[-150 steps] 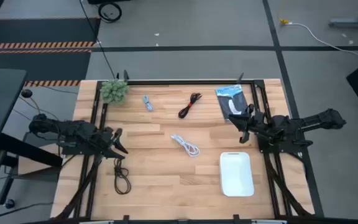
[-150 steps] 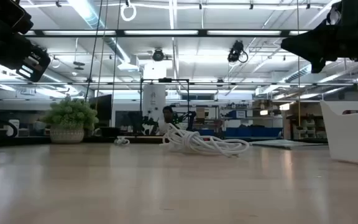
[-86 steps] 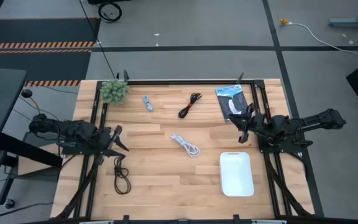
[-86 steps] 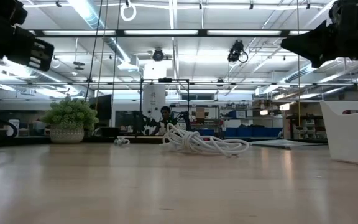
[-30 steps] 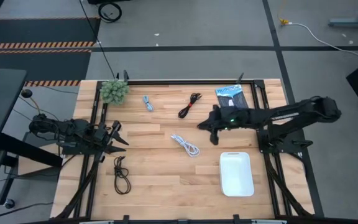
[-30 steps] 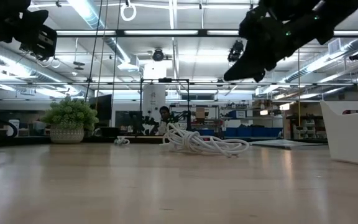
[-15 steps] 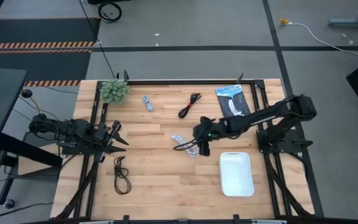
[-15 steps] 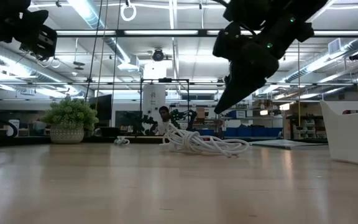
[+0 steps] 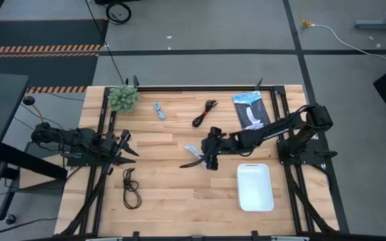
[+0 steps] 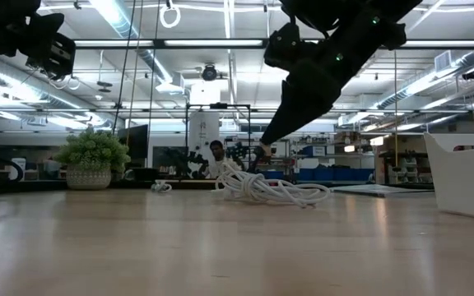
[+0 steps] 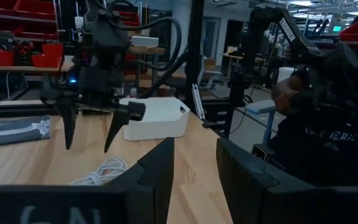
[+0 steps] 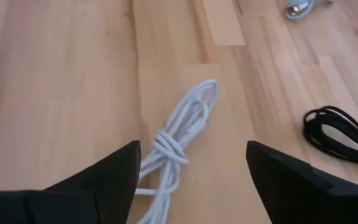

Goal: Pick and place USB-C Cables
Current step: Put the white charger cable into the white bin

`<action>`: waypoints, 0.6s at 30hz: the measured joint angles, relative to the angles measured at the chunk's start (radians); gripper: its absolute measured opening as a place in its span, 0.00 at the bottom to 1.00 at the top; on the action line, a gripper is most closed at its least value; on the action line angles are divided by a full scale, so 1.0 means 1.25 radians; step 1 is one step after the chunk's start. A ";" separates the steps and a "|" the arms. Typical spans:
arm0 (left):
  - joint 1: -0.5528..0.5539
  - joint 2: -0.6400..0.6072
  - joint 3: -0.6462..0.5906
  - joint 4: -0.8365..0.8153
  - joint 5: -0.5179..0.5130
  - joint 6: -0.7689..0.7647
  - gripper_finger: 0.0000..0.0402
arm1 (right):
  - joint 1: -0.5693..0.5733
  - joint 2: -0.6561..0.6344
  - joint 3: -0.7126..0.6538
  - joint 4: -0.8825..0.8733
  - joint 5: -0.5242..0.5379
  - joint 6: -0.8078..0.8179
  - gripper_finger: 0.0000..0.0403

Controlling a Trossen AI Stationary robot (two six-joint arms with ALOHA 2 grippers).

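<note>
The white USB-C cable lies coiled and knotted on the wooden table, near its middle; it also shows in the low view. My right gripper is open and hangs just above it, one finger on each side; in the high view my right gripper covers part of the cable. One black cable lies near the front left, another at the far middle, and the light blue one beside it. My left gripper waits open at the table's left.
A white bin stands at the front right. The black-and-blue packet lies at the far right. The green plant ball sits at the far left corner. A person shows in the room beyond the table in the left wrist view.
My right gripper has reached from the right side toward the table's left and come down over the white cable, its fingers opening. The cable has not moved.
</note>
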 joint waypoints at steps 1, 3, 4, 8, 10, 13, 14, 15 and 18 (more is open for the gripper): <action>0.000 0.000 0.000 0.000 0.000 0.000 0.32 | 0.000 0.001 0.000 0.004 -0.002 0.001 0.74; 0.000 0.000 0.000 0.000 0.000 0.000 0.32 | 0.001 0.011 0.000 0.026 -0.003 -0.001 0.74; 0.000 0.000 0.000 -0.001 0.000 0.000 0.32 | 0.000 0.014 -0.001 0.032 -0.004 -0.004 0.74; 0.000 0.000 0.000 -0.001 0.000 0.000 0.32 | 0.000 0.040 0.000 0.093 -0.020 -0.013 0.74; 0.000 0.000 0.000 -0.003 0.000 0.000 0.32 | 0.000 0.052 -0.001 0.104 -0.021 -0.014 0.74; 0.000 0.000 0.000 -0.004 0.000 0.000 0.32 | 0.000 0.074 -0.001 0.124 -0.019 -0.019 0.74; 0.000 0.000 0.000 -0.005 0.000 0.000 0.32 | 0.000 0.083 -0.001 0.131 -0.019 -0.019 0.74; 0.000 0.000 0.000 -0.004 0.000 0.000 0.32 | 0.000 0.094 -0.001 0.136 -0.019 -0.019 0.74; 0.000 0.000 0.000 -0.006 0.000 0.000 0.32 | -0.002 0.122 -0.001 0.152 -0.019 -0.015 0.74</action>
